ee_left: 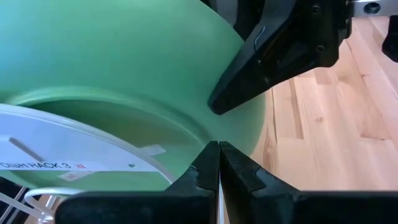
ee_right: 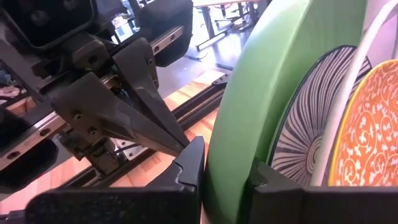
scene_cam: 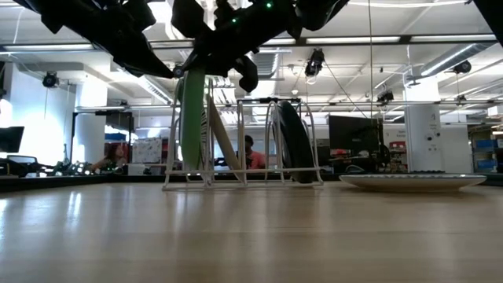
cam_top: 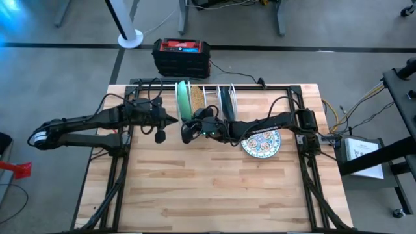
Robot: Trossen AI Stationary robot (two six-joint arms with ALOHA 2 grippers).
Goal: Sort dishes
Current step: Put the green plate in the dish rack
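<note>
We see the light green plate point(cam_top: 182, 100) standing on its edge in the white wire rack point(cam_top: 211, 97), at the rack's left end, at about 12 o'clock on the worktop point(cam_top: 208, 188). Just beside it in the rack leans a mustard-yellow plate point(cam_top: 194, 99), and further to the right stands the dark teal plate point(cam_top: 226, 101), with empty slots between them. The white plate with blue floral pattern point(cam_top: 261, 143) lies flat on the worktop at about 3 o'clock from the centre, under the right arm.

The right hand point(ee_right: 227, 171) is at the green plate. In its wrist view, one finger stands on each side of the plate's rim, so the hand is narrow, with the rim between its fingers. On one side we see a thin gap between finger and rim, so we cannot tell if the grip is firm or already loose. Behind the green plate this view also shows a plate with dark stripes point(ee_right: 311, 124) and one with orange pattern point(ee_right: 367, 130).

The left hand point(ee_left: 219, 163) is closed, with its two fingertips pressed together and nothing between them. It is just beside the green plate, on the plate's left side, at about 9 o'clock from it.
</note>
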